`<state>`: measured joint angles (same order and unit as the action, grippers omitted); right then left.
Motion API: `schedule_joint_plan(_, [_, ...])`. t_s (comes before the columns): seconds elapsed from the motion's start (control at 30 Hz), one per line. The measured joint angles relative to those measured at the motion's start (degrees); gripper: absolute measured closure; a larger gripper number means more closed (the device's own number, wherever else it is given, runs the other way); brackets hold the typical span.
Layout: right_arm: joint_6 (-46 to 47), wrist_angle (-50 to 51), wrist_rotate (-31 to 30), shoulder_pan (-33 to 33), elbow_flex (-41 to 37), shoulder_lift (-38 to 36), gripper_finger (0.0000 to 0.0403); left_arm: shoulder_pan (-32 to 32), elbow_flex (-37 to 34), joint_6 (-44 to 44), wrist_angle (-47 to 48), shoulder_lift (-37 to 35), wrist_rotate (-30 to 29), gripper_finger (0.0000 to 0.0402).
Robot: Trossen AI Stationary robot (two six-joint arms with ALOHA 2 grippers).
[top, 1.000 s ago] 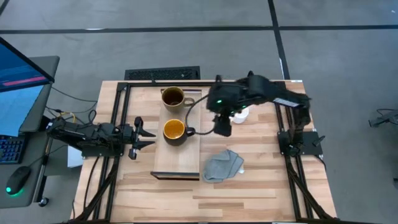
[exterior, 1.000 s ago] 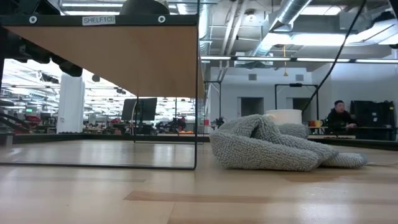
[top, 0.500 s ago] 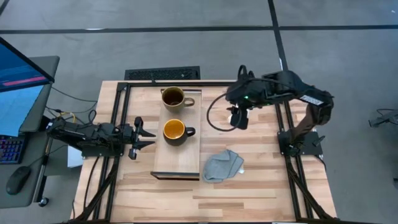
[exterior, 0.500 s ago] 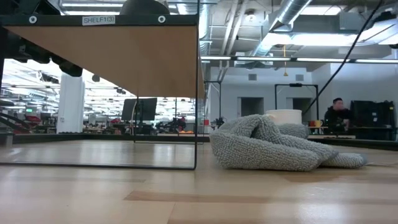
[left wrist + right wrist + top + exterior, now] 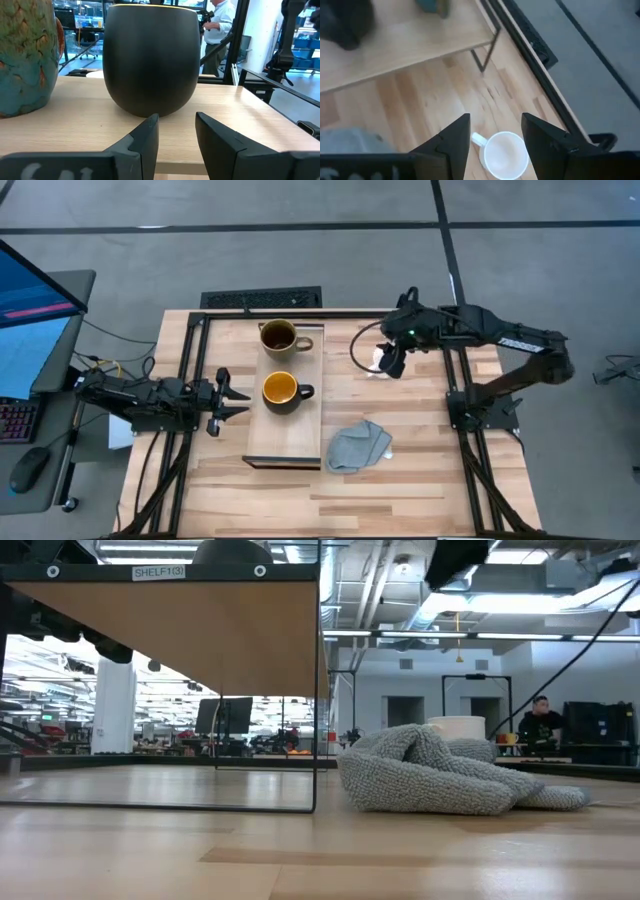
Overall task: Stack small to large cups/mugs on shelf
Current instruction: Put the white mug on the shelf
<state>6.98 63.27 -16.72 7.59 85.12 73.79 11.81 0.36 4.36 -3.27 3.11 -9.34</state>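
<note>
Overhead, the shelf (image 5: 290, 395) runs down the middle-left of the frame, a pale board on the slatted table (image 5: 400, 480). On it stand the brown-olive mug (image 5: 278, 337) near the board's top end and the black mug (image 5: 281, 391) with its orange inside just below it, handle pointing right. The small white mug (image 5: 378, 360) sits on the table at upper right of centre, well apart from the shelf, mostly covered by the right gripper (image 5: 393, 364) hanging above it. A grey cloth (image 5: 358, 446) lies crumpled right of the shelf's lower end. The left gripper (image 5: 236, 398) waits at the shelf's left edge, fingers spread, beside the black mug.

At table height, the shelf (image 5: 180, 630) fills the upper left, the grey cloth (image 5: 440, 780) heaps at centre right, and the white mug's top (image 5: 458, 727) peeks above it. A person (image 5: 541, 725) sits far back at right.

From the left wrist, the left gripper (image 5: 176, 131) is parted with nothing between the fingers, the black mug (image 5: 152, 57) just ahead and the brown-olive mug (image 5: 27, 52) at the left edge.

From the right wrist, the right gripper (image 5: 495, 134) stands wide, empty, the small white mug (image 5: 505, 154) below between its fingers, and the shelf (image 5: 400, 45) across the upper left.
</note>
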Motion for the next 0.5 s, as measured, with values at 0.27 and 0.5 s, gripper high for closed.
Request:
schedule_joint_plan(0.27, [2.1,-17.8,0.1,5.8,-18.6,-6.8,0.0202,0.0,0.0,-0.3,0.0,0.0,0.0,0.0282])
schedule_joint_plan(0.5, [3.7,-25.9,0.4,10.0,-26.3,-4.3,0.0202,0.0,0.0,-1.7,0.0,0.0,0.0,0.0282])
